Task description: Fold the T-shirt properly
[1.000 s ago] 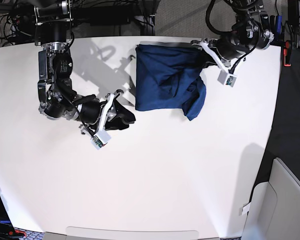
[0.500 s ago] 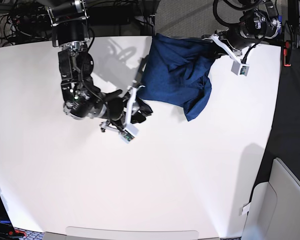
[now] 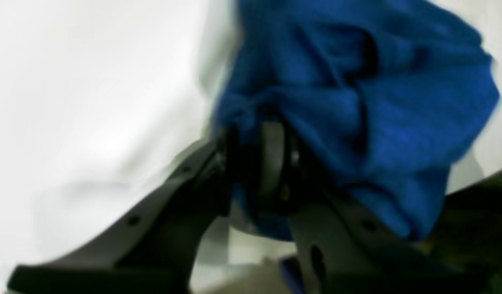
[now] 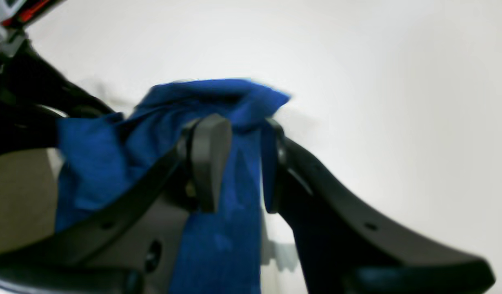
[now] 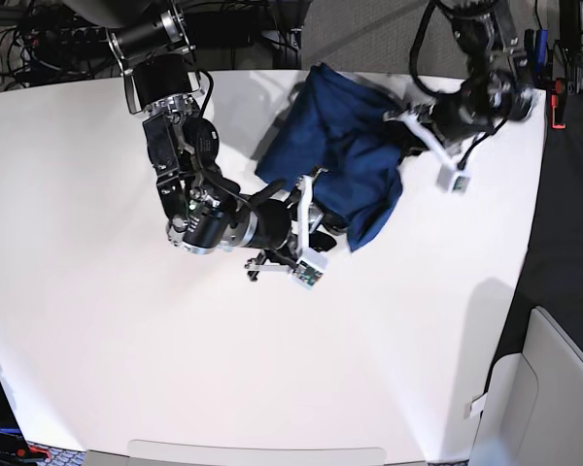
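The dark navy T-shirt hangs bunched above the white table, held by my left gripper. My right gripper is at the shirt's near left edge. In the right wrist view this gripper is part open over the blue fabric. My left gripper is at the shirt's right side. In the blurred left wrist view that gripper is part open, with the shirt draped over it. A loose fold hangs down to the table at the shirt's near right corner.
The table's right edge borders dark floor. A grey-white box stands at the bottom right. Cables and equipment lie behind the table's far edge.
My right gripper has moved right along the shirt's near edge but does not hold it. My left gripper has come nearer and lower with the far right edge. The shirt has bunched up and shifted right.
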Controlling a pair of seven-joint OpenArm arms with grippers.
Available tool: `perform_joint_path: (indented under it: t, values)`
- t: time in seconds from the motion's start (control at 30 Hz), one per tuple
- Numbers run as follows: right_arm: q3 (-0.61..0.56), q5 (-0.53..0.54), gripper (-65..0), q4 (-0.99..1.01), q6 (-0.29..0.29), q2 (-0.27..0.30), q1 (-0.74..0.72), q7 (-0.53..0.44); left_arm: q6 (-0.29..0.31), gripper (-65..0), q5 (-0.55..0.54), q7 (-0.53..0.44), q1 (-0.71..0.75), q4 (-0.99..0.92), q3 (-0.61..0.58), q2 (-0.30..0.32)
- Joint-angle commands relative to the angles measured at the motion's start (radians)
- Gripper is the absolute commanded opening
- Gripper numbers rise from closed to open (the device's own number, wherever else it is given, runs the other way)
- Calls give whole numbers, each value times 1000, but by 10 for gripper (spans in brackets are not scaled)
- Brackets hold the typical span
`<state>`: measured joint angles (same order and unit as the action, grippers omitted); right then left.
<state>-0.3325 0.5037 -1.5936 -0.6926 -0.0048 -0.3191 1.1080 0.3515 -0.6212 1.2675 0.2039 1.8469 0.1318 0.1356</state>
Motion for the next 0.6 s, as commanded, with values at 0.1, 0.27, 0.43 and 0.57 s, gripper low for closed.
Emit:
perform_joint_path:
  t: [0.1, 0.27, 0.43, 0.57]
  values:
    - [2, 23, -475, -44, -6, -7, -30, -21, -29, -542, 140, -91, -59, -56, -114, 2]
    - [2, 66, -475, -84, -6, 48, -27, -21, -29, -540, 260, -174, -68, -57, -217, 0]
    - [0, 125, -475, -86, -6, 84, -22, -16, -29, -540, 295, -179, -91, -17, -151, 3]
    - [-3, 146, -475, -87, -6, 93, -21, 62, -29, -540, 295, -171, -87, 70, -87, 3]
